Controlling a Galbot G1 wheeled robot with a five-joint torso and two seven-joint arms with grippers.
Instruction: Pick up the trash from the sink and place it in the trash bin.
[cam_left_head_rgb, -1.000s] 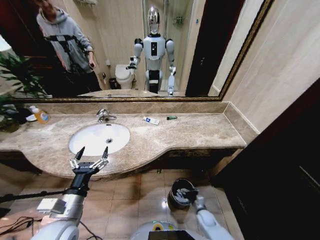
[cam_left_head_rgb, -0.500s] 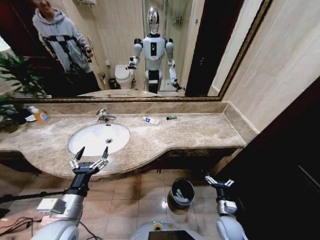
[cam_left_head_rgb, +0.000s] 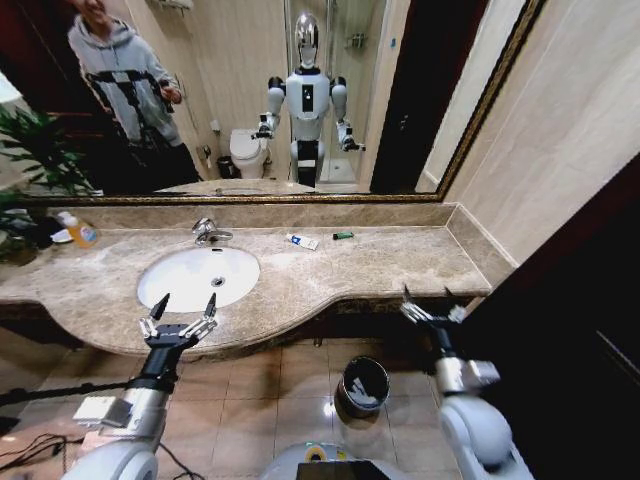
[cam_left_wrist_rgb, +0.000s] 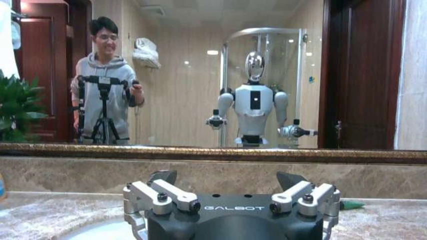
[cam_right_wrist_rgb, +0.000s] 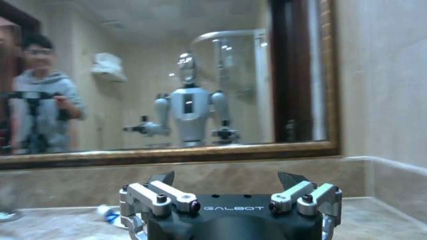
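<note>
Two grippers hang in front of the countertop (cam_left_head_rgb: 380, 262), both with fingers spread apart and holding nothing. The left gripper (cam_left_head_rgb: 181, 314) hovers at the front edge of the countertop, just before the sink (cam_left_head_rgb: 185, 285), its fingertips pointing toward the basin. The right gripper (cam_left_head_rgb: 432, 305) is raised at the countertop's front edge near the right end, above and to the right of the trash bin (cam_left_head_rgb: 363, 386), well apart from it. In the left wrist view the left gripper (cam_left_wrist_rgb: 227, 181) faces the mirror with its two dark fingertips wide apart, and in the right wrist view the right gripper (cam_right_wrist_rgb: 226, 180) shows the same open stance.

The trash bin stands on the tiled floor below the countertop's front edge, right of the sink, with some pale pieces lying inside it on the dark lining. On the countertop, a blue-and-white tube (cam_left_head_rgb: 302, 241) lies near the back edge, right of the chrome faucet (cam_left_head_rgb: 208, 231), and a tiny green-black piece (cam_left_head_rgb: 343, 236) lies just beyond it toward the right, the two apart from each other. The green piece also peeks past the left gripper in the left wrist view (cam_left_wrist_rgb: 351, 204). An orange-labelled soap bottle (cam_left_head_rgb: 79, 231) stands near the back left corner of the countertop. The white basin looks bare.
</note>
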